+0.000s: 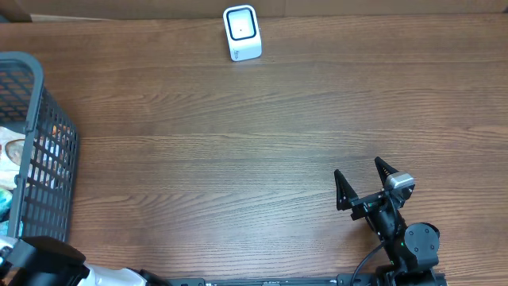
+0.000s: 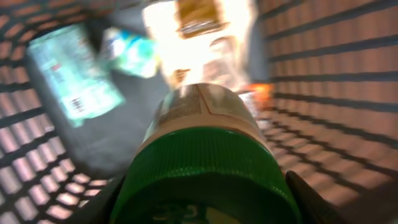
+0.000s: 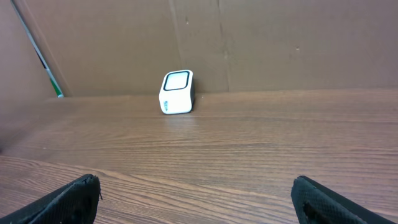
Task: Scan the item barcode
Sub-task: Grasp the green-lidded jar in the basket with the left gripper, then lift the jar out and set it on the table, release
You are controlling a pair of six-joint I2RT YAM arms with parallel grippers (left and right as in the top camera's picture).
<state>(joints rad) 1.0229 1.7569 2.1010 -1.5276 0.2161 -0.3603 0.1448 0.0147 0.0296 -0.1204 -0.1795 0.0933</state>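
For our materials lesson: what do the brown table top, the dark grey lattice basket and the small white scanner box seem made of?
Brown table top: wood or wood-look laminate, matt; grain lines show. Dark grey lattice basket: probably moulded plastic, perhaps coated wire; thick, even bars. Small white scanner box: smooth plastic, slightly glossy; rounded corners, dark window.

Bottle (image 2: 204,146): green ribbed screw cap, pale body with a printed label, much blurred. Cap end is nearest the wrist camera, body pointing away into the dark mesh basket (image 2: 336,74) at the table's left edge. Left gripper (image 2: 208,202) fingers flank the cap on both sides, clasping it.

Scanner (image 1: 242,32): small white box, dark-rimmed window on its face. Stands upright at the table's far edge, just left of centre.
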